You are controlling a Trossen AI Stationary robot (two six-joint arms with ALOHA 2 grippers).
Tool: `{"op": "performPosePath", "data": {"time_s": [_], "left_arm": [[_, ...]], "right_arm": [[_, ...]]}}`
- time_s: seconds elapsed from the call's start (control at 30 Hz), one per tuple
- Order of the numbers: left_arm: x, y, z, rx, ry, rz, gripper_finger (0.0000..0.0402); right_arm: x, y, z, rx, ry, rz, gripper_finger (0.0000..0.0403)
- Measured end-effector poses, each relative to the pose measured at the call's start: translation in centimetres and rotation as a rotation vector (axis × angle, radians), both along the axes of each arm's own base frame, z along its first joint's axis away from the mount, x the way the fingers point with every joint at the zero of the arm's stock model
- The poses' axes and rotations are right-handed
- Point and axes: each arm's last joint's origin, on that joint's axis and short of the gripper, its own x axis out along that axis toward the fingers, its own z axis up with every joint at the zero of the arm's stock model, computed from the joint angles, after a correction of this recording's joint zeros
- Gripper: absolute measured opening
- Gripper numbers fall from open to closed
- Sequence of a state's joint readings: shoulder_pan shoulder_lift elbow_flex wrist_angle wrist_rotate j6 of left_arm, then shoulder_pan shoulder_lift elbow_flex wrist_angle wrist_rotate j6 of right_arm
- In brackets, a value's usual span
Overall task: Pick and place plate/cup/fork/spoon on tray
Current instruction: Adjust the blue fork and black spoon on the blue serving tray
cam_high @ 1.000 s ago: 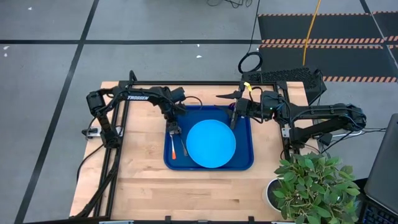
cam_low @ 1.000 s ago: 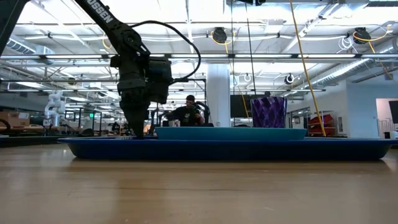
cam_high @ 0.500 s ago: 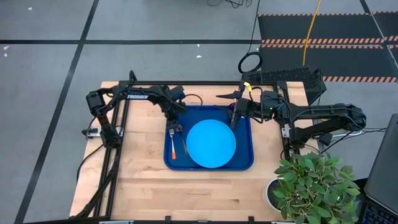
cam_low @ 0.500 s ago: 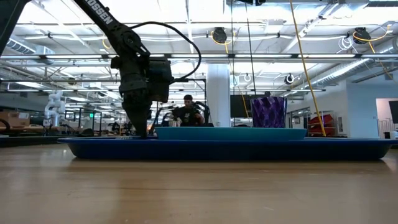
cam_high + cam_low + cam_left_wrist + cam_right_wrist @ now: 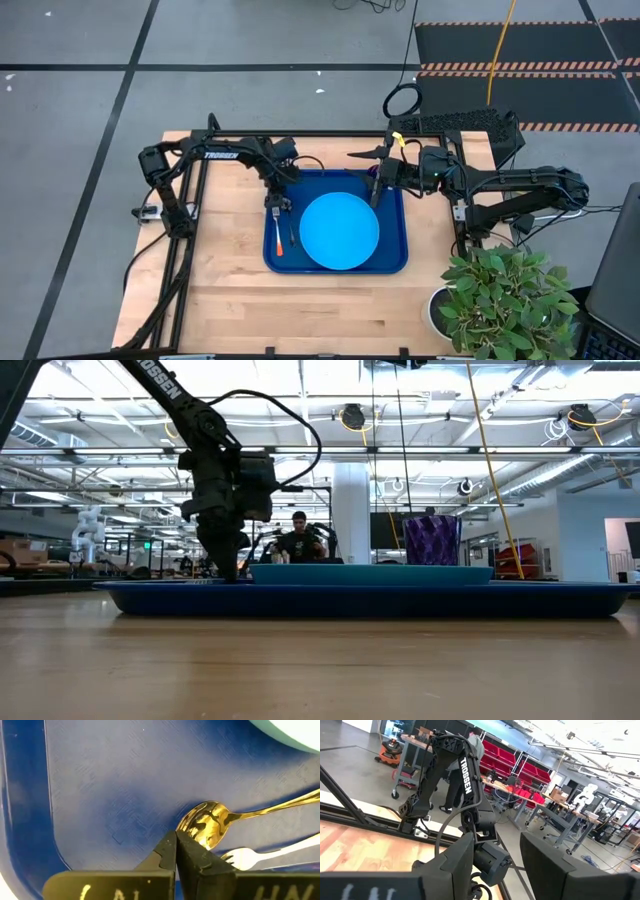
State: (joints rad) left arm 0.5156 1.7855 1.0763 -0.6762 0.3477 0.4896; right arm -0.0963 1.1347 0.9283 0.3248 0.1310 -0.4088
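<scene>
High view showed one tray (image 5: 392, 262) near the desk's (image 5: 230, 300) far edge, carrying one plate (image 5: 339, 232), one cup (image 5: 374, 184) at its far right corner, and one fork (image 5: 278, 238) beside one spoon (image 5: 293, 234) along its left side. Left claw (image 5: 276, 207) hung over the utensil heads, fingers pressed together, pinching the tip of the spoon's bowl. Right claw (image 5: 377, 189) hung high above the tray and cup, fingers apart.

The plate (image 5: 339, 232) lay in the tray (image 5: 392, 262), with the fork (image 5: 277, 237) and spoon (image 5: 293, 234) side by side to its left. The cup (image 5: 431, 540) stood at the tray's far right corner.
</scene>
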Motion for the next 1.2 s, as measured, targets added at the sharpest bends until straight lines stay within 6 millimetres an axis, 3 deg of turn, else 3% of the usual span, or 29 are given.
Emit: {"op": "performPosePath", "data": {"time_s": [0.53,1.2], "left_arm": [[1.3,-1.7,0.1,0.030,-0.042,-0.069,0.0003],[1.3,-1.6,0.1,0.072,-0.040,-0.105,0.0010]], "right_arm": [[0.0,0.0,0.0,-0.001,-0.003,0.000,0.0157],[0.0,0.0,0.0,-0.001,-0.003,0.000,0.0157]]}}
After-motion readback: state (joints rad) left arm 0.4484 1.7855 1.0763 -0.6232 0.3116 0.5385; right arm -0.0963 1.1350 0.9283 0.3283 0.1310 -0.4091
